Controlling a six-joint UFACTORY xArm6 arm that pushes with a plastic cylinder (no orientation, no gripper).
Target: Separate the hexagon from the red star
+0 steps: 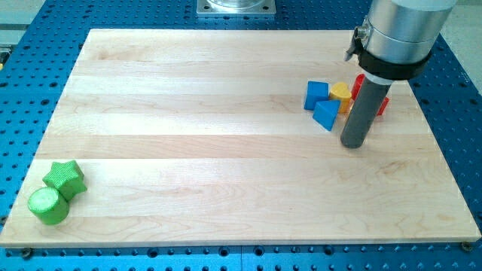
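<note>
A yellow hexagon (342,93) lies near the view's upper right on the wooden board (226,135). A red star (382,103) lies just to its right, mostly hidden behind the rod; the two look close together or touching. A blue cube (317,93) sits left of the hexagon and a blue triangular block (327,114) sits below it. My tip (353,144) rests on the board just below and right of the blue triangular block, below the hexagon and the red star.
A green star (64,178) and a green cylinder (48,205) lie together near the board's lower left corner. A blue perforated table (30,90) surrounds the board. A metal mount (236,7) sits at the view's top centre.
</note>
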